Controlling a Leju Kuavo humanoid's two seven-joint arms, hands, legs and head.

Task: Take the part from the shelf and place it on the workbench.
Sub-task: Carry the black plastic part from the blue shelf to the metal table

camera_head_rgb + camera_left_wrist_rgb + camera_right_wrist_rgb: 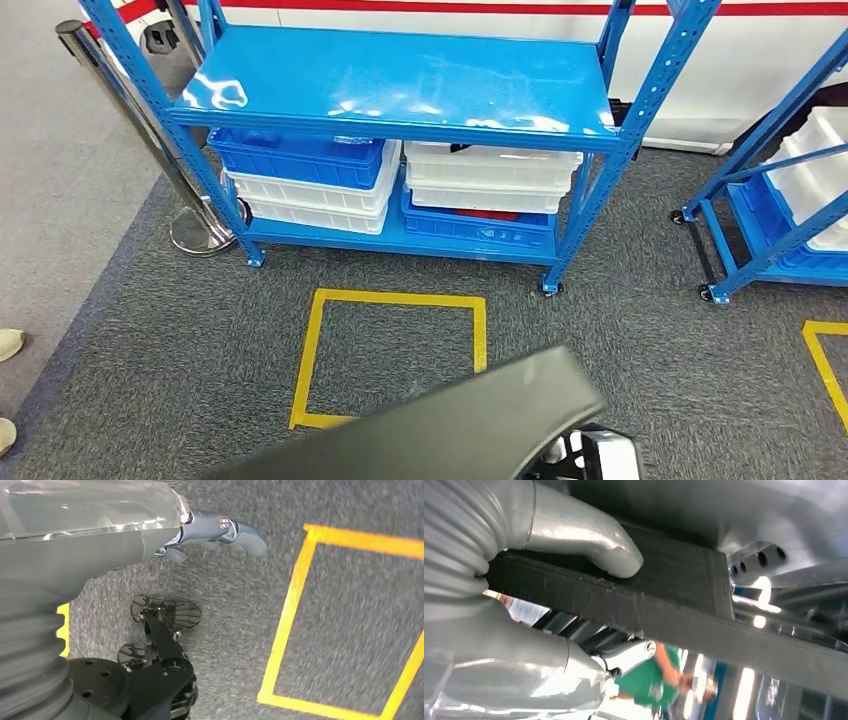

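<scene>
Right wrist view: right hand [524, 580] grips the dark part [664, 605]; left wrist view: left hand [210, 532] hangs empty.

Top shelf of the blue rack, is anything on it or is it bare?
Bare: the top shelf shows only glossy blue surface with reflections.

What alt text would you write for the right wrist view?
The robot's right hand grips a flat, dark grey slab-shaped part, its thick grey thumb pressed on one face. Beyond it, a blurred person in green stands in a bright background.
</scene>
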